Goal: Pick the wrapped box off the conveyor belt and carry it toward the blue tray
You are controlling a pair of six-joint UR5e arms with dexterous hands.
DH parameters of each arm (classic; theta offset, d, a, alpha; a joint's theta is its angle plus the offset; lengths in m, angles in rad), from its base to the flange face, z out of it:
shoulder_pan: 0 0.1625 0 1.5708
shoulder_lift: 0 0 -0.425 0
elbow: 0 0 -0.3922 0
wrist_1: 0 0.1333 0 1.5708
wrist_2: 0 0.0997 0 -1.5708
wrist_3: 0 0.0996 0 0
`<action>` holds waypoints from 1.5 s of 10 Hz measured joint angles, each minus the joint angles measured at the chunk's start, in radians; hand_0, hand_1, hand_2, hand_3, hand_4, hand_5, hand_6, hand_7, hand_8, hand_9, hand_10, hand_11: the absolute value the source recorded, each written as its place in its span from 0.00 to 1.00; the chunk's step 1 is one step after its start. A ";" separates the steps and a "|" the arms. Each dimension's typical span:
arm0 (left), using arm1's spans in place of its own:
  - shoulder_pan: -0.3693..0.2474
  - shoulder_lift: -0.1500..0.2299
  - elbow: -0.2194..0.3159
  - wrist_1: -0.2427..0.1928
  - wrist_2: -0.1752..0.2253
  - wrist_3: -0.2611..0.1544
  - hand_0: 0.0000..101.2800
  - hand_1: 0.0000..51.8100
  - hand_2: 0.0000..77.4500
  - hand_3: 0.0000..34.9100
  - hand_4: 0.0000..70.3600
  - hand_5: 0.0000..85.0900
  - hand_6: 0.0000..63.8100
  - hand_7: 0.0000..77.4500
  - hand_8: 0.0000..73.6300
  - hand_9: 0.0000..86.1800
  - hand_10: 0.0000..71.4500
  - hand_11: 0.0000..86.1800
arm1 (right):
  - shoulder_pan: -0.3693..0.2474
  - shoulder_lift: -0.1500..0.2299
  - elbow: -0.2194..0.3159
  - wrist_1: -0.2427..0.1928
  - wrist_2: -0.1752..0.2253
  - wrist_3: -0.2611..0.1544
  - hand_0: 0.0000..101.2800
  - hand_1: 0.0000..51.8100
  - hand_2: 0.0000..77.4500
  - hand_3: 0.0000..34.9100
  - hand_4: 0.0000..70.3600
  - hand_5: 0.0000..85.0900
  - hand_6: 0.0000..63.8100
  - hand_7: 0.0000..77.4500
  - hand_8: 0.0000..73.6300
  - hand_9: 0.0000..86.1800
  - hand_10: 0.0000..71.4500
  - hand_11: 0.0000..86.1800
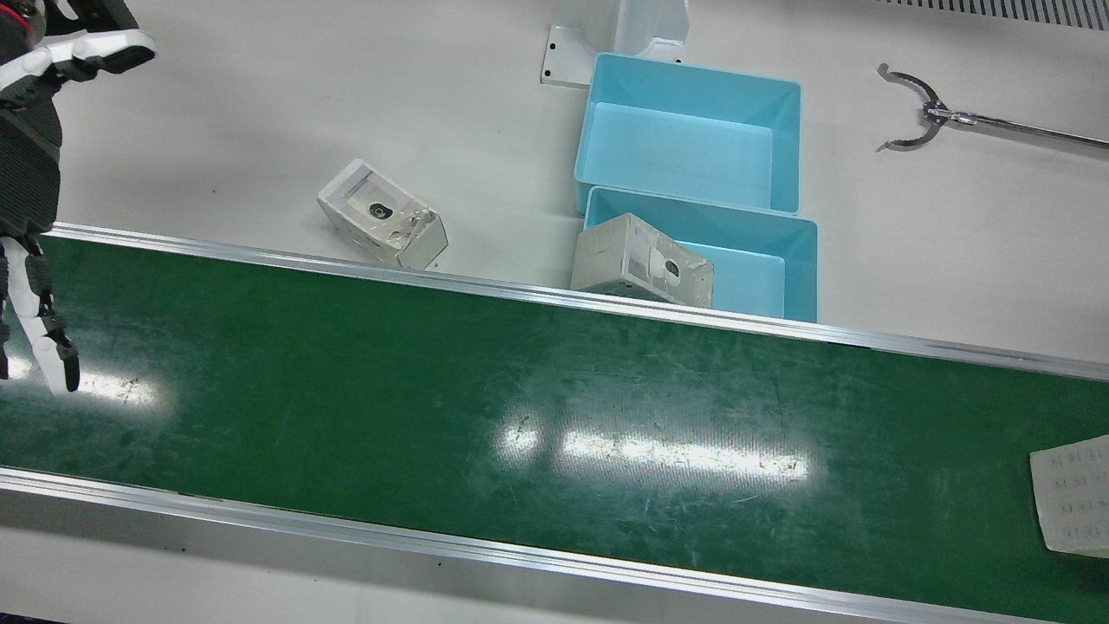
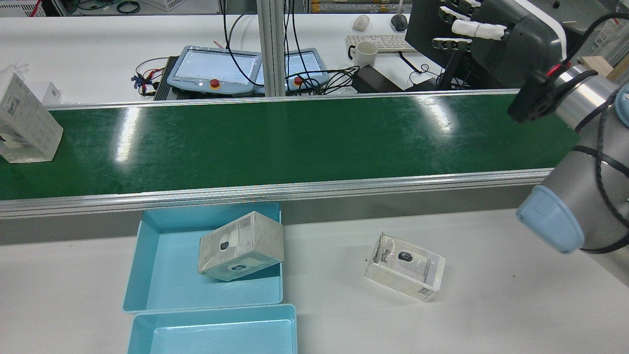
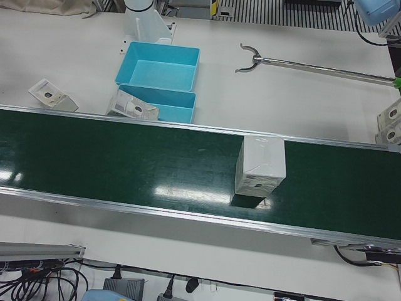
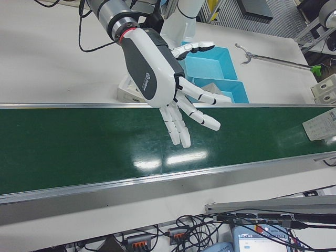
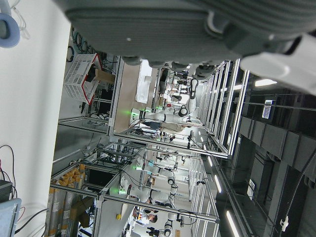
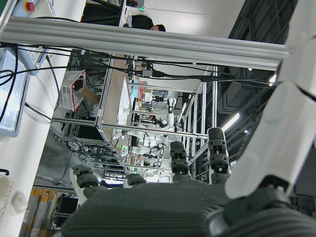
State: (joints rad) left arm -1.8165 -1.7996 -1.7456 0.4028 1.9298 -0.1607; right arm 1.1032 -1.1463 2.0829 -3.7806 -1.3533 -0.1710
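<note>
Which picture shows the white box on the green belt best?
The left-front view: the whole box stands upright on the belt. The rear view shows it at the left edge; the front and right-front views catch only a part. The hand views miss it.

Right hand (image 4: 168, 89): raised, palm exposed, empty, fingers (image 4: 181, 126) spread and extended level, thumb (image 4: 194, 48) splayed to the side, apart from the fingers. Left hand (image 5: 197, 29): visible only as a dark palm, fingertips and a white thumb; finger pose indeterminate.

Small print on the wrapped box (image 3: 260, 166) is too blurred to read.
</note>
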 joint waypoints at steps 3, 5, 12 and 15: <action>0.000 0.000 0.000 0.000 0.000 0.000 0.00 0.00 0.01 0.00 0.00 0.01 0.00 0.01 0.01 0.01 0.00 0.00 | 0.047 -0.082 0.091 -0.002 -0.023 -0.008 0.39 0.15 0.15 0.87 0.19 0.16 0.00 0.15 0.00 0.02 0.05 0.09; 0.000 0.000 0.000 0.000 0.000 0.000 0.00 0.00 0.01 0.00 0.00 0.01 0.00 0.01 0.00 0.01 0.00 0.00 | 0.062 -0.101 0.109 -0.009 -0.024 -0.010 0.39 0.12 0.15 0.87 0.19 0.14 0.00 0.14 0.00 0.02 0.05 0.08; 0.000 0.000 0.000 0.000 0.000 0.000 0.00 0.00 0.01 0.00 0.00 0.01 0.00 0.01 0.00 0.00 0.01 0.00 | 0.171 -0.134 0.196 -0.090 -0.119 -0.028 0.39 0.15 0.15 0.87 0.19 0.14 0.00 0.13 0.00 0.01 0.05 0.07; 0.000 0.000 0.000 0.000 0.000 0.000 0.00 0.00 0.01 0.00 0.00 0.01 0.00 0.01 0.01 0.00 0.00 0.00 | 0.186 -0.132 0.198 -0.091 -0.134 -0.036 0.39 0.15 0.15 0.88 0.18 0.12 0.00 0.13 0.00 0.01 0.05 0.07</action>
State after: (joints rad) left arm -1.8165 -1.7996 -1.7456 0.4028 1.9298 -0.1607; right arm 1.2896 -1.2782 2.2805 -3.8718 -1.4874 -0.2066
